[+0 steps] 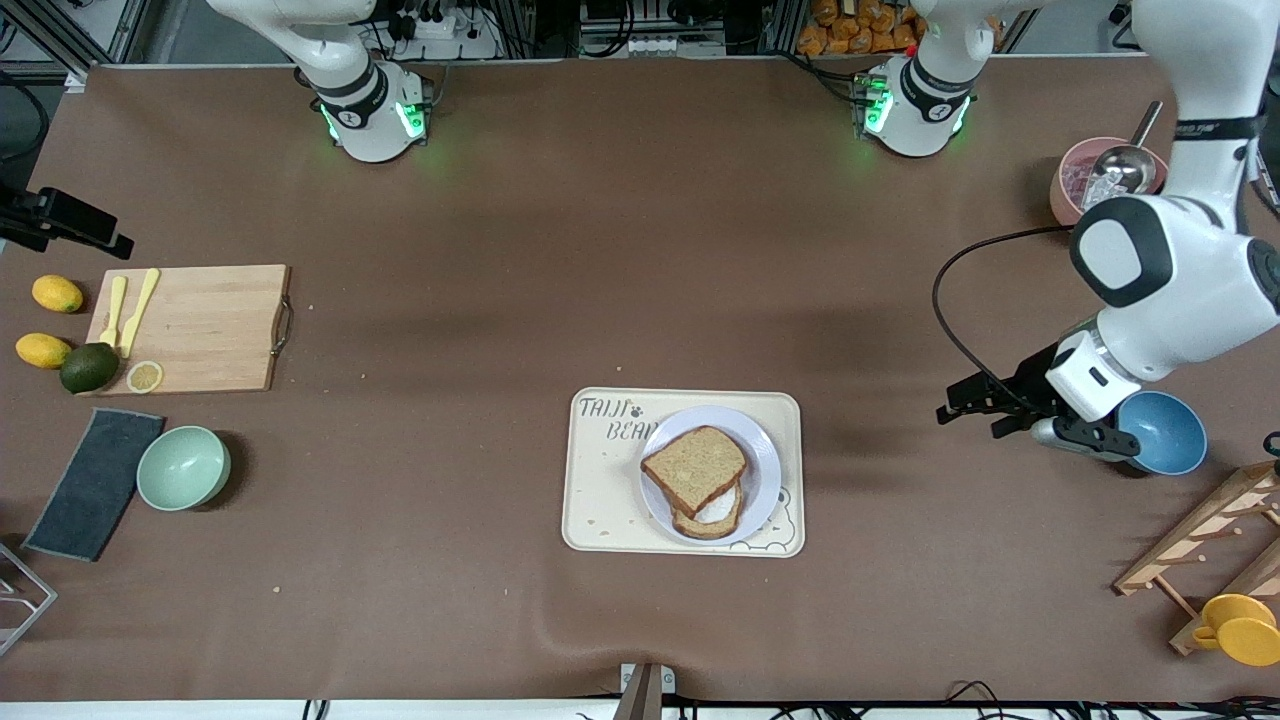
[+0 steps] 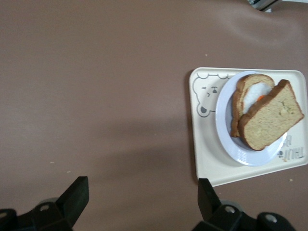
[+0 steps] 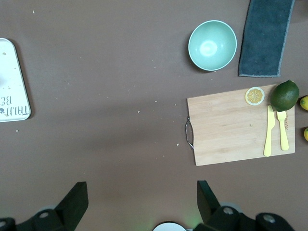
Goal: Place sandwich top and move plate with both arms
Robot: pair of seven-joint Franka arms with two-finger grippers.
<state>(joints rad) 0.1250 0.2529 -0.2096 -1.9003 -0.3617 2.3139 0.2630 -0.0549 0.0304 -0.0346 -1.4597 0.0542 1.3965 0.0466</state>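
Sandwich top (image 1: 694,468) already sits on the plate (image 1: 765,462) — now, both end effectors, left (image 2: 139,202) and right (image 3: 139,202), jaws apart, are clear of the plate rim

Bare tabletop (image 1: 600,250) surrounded the tray (image 1: 590,500) on every side, leaving open approaches to the plate (image 1: 765,470). The blue bowl (image 1: 1170,430) and wooden rack (image 1: 1200,550) crowded the left arm's end; the cutting board (image 1: 210,320) and green bowl (image 1: 183,467) occupied the right arm's end.
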